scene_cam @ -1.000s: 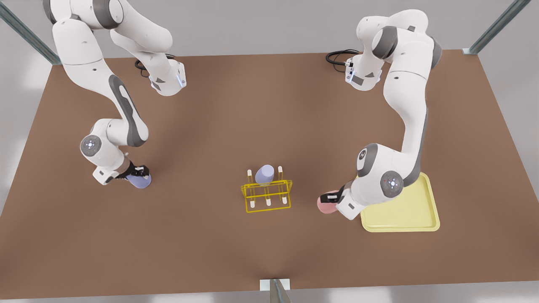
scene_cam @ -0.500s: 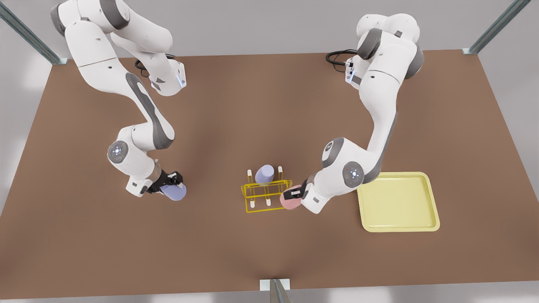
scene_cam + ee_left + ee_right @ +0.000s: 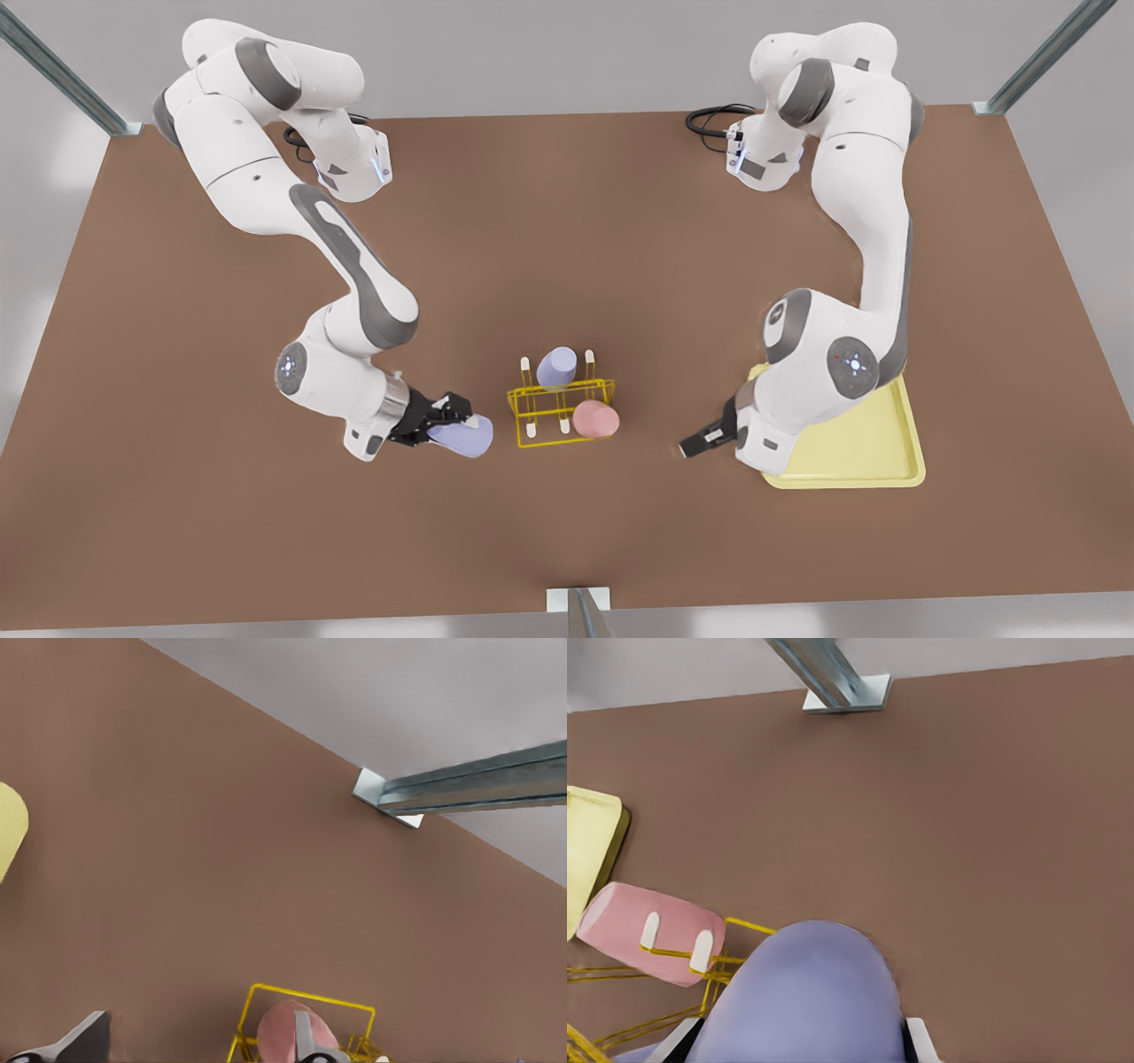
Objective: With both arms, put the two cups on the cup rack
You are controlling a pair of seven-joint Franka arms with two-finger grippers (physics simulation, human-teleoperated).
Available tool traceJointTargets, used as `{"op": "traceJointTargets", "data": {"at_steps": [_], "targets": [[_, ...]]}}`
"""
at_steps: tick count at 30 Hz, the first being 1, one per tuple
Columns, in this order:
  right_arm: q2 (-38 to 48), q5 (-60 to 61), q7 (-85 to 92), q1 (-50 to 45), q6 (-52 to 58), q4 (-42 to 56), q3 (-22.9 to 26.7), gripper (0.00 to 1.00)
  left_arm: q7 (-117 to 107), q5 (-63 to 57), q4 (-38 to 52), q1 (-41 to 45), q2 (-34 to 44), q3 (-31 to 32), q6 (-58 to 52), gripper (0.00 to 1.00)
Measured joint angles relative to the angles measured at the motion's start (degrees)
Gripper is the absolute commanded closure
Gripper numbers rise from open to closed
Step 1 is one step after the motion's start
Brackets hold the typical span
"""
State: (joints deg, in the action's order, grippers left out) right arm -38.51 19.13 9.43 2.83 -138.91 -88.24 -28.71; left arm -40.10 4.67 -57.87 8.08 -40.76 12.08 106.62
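Yellow cup rack (image 3: pixel 562 407) holds pink cup (image 3: pixel 594 418) and lavender cup (image 3: pixel 556 368).

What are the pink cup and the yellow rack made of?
Pink cup: probably matte plastic or ceramic; it is smooth and evenly coloured, with no strong shine. Rack: looks like thin painted metal wire, bright yellow with white-capped pegs, though it could be plastic. The lavender cup in the right pincer looks like the pink one. The left pincer waits open by the tray.
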Motion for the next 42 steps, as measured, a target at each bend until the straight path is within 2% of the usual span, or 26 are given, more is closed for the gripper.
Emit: {"op": "traceJointTargets", "data": {"at_steps": [2, 4, 7, 12, 17, 36, 37, 38, 42], "targets": [[-2.24, 1.25, -0.06, -1.75, 0.77, 3.03, 0.0, 0.19, 2.55, -5.27, -1.86, -3.35, 6.93, 0.3, -9.5, 0.0], [-3.41, 2.15, -0.11, -2.82, 1.32, 4.61, 0.06, 0.19, 5.53, -7.63, -21.33, -0.63, 23.03, -3.55, -13.2, 0.0], [-4.2, 3.0, -0.17, -3.75, 1.93, 5.75, 0.08, 0.19, 9.48, -7.44, -28.72, -2.13, 28.55, -5.9, -19.11, 0.0], [-6.19, 3.58, -0.14, -4.19, 2.73, 7.3, 0.08, 0.19, 14.78, -5.85, -29.83, -3.25, 29.33, -6.06, -27.76, 0.0], [-7.48, 3.77, -0.05, -4.65, 3.71, 9.14, 0.0, 0.19, 18.81, -5.0, -29.91, -3.32, 29.31, -6.11, -31.96, 0.0], [-13.5, 3.8, 0.22, -7.22, 5.46, 17.85, -1.05, 0.2, 27.0, -4.3, -30.13, -3.85, 28.75, -6.1, -35.0, 0.0], [-13.73, 3.8, 0.23, -7.48, 5.48, 18.06, -1.02, 0.18, 27.24, -4.3, -30.13, -3.85, 28.66, -6.11, -35.01, 0.0], [-13.92, 3.71, 0.18, -7.77, 5.52, 18.35, -0.99, 0.0, 27.46, -4.3, -30.13, -3.86, 28.62, -6.11, -35.01, 0.0], [-14.12, 3.53, -0.01, -8.14, 5.62, 18.99, -0.97, 0.0, 28.24, -4.3, -30.13, -3.85, 28.57, -6.11, -35.04, 0.0]]}}
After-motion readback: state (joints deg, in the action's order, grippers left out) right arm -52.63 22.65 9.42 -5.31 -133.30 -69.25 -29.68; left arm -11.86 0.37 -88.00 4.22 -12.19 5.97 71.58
